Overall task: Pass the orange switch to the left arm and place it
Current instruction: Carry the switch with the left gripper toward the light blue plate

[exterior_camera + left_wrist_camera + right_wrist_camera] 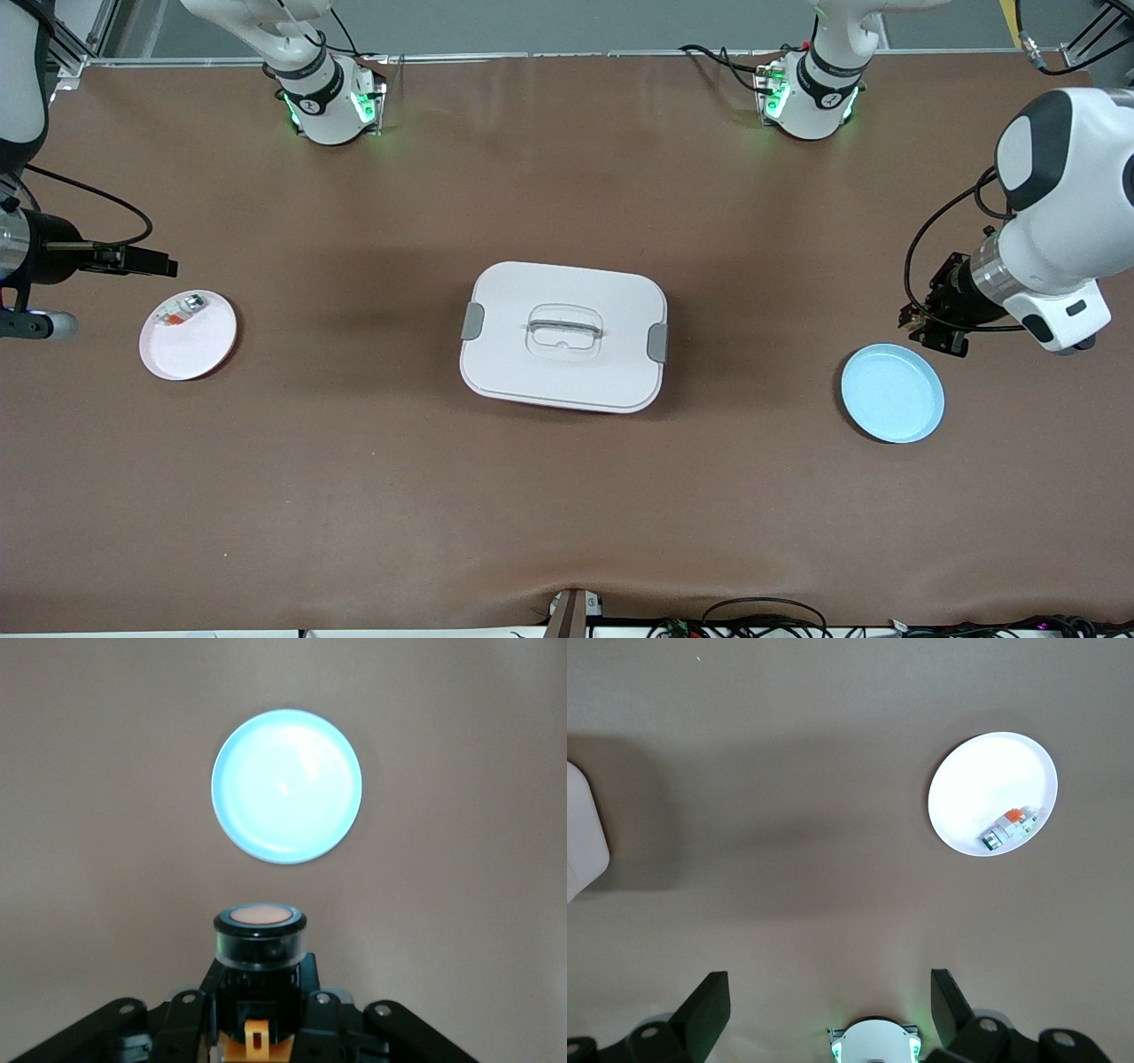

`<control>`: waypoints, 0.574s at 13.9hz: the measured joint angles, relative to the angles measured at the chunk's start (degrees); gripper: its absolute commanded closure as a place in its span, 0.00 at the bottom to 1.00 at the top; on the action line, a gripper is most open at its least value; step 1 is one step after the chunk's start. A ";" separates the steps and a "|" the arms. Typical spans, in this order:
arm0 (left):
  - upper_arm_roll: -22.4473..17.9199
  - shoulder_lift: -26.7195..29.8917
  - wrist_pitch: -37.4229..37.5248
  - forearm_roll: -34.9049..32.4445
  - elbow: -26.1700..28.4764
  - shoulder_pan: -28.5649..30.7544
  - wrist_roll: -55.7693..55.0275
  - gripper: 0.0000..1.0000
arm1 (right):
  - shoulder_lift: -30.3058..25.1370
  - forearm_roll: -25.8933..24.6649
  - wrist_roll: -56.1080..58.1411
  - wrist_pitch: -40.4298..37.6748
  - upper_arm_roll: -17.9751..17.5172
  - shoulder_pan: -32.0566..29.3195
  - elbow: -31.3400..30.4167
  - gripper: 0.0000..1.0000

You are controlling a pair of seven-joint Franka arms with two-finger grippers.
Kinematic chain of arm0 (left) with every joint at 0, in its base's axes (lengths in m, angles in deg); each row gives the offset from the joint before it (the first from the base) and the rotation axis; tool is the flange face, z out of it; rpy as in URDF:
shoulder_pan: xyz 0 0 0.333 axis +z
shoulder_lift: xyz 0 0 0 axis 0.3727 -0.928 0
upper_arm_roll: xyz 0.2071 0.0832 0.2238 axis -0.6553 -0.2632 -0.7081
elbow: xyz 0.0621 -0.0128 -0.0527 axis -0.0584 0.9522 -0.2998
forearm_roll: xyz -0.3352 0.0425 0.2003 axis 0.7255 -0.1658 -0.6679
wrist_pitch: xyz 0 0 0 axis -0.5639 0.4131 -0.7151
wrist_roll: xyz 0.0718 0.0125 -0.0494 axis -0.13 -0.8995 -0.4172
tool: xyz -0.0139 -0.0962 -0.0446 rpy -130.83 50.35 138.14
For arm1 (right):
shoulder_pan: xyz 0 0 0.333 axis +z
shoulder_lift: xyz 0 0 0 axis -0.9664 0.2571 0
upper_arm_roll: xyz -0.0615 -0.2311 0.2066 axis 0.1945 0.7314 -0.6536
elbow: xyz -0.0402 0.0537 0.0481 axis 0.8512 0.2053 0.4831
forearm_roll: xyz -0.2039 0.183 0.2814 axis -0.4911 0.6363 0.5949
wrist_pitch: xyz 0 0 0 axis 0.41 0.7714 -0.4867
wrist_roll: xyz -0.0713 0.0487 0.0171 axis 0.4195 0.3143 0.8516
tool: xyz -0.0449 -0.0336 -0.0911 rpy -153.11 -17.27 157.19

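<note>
One brown table [354, 496] carries everything, with two white arms rising from green-lit bases along its edge farthest from the front camera: the right arm [310, 80] and the left arm [819, 84]. One box [563, 335], white with two grey side clasps and a recessed handle in its lid, sits shut at the middle of the table; its corner [580, 837] shows in the right wrist view. There are two round plates, well apart, one at each end. The pale blue plate [892, 392] lies toward the left arm's end, and the white plate [188, 334] lies toward the right arm's end, holding one small white-silver part [182, 310] with a red-orange bit against its rim. The left gripper [935, 328] hangs in the air just beside the blue plate, over the bare table, its fingers clamped on the one orange switch [260, 935], whose round orange face points away from the wrist toward the blue plate [286, 787]. The right gripper [146, 262] hovers just beside the white plate [992, 793], its two fingers [709, 1010] spread wide with nothing between them.
</note>
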 measured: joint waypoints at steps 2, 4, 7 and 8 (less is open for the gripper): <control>0.02 0.13 -3.28 -0.22 2.71 1.48 0.00 1.00 | 0.00 0.00 0.00 0.36 -0.03 0.16 -0.06 0.00; 0.04 0.14 -4.94 -0.46 3.93 2.87 0.00 1.00 | 0.00 0.00 0.00 0.91 -0.08 0.48 -0.09 0.00; 0.04 0.03 -8.75 -0.53 6.61 4.59 0.00 1.00 | 0.00 -0.02 0.00 2.11 -0.09 0.66 -0.12 0.00; 0.05 -0.13 -10.00 -0.53 7.77 5.04 0.00 1.00 | 0.00 -0.04 0.00 2.49 -0.07 0.66 -0.12 0.00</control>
